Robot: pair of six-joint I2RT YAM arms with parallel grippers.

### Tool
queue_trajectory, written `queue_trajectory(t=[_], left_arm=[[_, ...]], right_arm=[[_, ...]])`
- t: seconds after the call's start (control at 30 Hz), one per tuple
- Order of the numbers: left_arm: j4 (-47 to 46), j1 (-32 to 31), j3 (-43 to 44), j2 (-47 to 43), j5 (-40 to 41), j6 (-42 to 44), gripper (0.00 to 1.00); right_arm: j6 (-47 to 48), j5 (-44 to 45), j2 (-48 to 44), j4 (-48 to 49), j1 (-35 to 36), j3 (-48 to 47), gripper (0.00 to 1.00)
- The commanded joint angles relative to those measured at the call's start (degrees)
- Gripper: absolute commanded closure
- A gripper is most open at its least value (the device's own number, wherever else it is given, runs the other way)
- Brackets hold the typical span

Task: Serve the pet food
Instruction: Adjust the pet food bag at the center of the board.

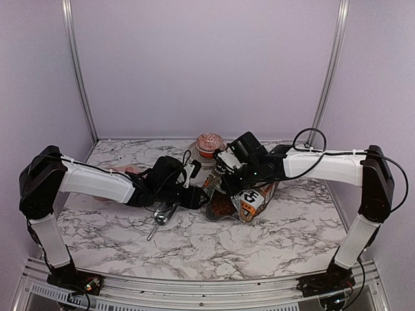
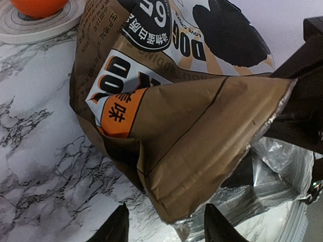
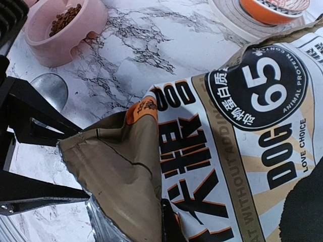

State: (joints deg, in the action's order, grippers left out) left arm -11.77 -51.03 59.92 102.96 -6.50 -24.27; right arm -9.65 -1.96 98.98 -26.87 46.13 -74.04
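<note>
My left gripper (image 2: 166, 218) stands half open, empty, astride the brown-and-white printed paper bag (image 2: 202, 131), whose lip runs toward 1 to 2 o'clock. The right gripper (image 1: 225, 173) is pinched on its rim. Reddish-brown dry kibble (image 3: 64, 18) lies in the pink plastic bowl (image 3: 60, 43).

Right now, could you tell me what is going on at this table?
Both arms are working on a dog food bag lying on the table. The right gripper is shut on the bag's open top edge, holding a flap up. The left gripper has its jaws apart around that flap's corner, not clamped. A pink bowl nearby holds some kibble, and a spoon lies near it.
</note>
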Motion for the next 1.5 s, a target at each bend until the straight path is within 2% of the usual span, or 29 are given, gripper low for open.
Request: queue_trajectory(t=[0.0, 0.2, 0.33, 0.5, 0.63, 0.8, 0.97, 1.13, 1.27, 1.47], left_arm=[[-7.9, 0.2, 0.0, 1.6, -4.9, -5.0, 0.56], [-11.3, 0.1, -2.1, 1.9, -3.2, -8.8, 0.84], [-11.9, 0.0, -3.1, 1.9, -1.9, -9.4, 0.94], [-12.2, 0.0, -3.6, 2.0, -0.4, -10.7, 0.99], [-12.7, 0.0, -4.8, 1.1, 1.9, -13.5, 1.00], [-14.8, 0.0, -5.1, 0.9, 0.5, -17.2, 1.00], [-16.5, 0.0, -5.7, 0.1, 0.4, -19.4, 1.00], [-17.5, 0.1, -6.0, -1.5, 0.5, -21.1, 1.00], [-17.6, 0.5, -6.0, -3.6, 0.0, -23.5, 1.00], [-17.6, 1.2, -5.6, -6.3, -1.5, -25.7, 1.00]], right_arm=[[-1.0, 0.9, -0.3, -2.5, 0.4, -1.2, 1.00], [-1.0, 0.3, 1.3, -2.1, 0.4, -2.6, 1.00], [-0.8, 0.1, 1.7, -1.7, 0.4, -2.7, 1.00], [0.8, -1.7, 1.0, -1.2, 0.4, -2.0, 1.00], [2.7, -3.9, -0.9, -1.0, 0.6, 0.2, 0.99], [5.2, -5.0, -4.3, -0.8, 0.7, 3.0, 0.70], [7.6, -5.3, -8.1, -0.8, 1.5, 5.4, 0.56], [9.2, -4.0, -12.5, -0.5, 4.5, 9.0, 0.51], [9.7, 1.8, -15.9, 0.7, 7.3, 12.4, 0.51], [11.7, 7.8, -23.1, 9.2, 10.6, 21.6, 0.50]])
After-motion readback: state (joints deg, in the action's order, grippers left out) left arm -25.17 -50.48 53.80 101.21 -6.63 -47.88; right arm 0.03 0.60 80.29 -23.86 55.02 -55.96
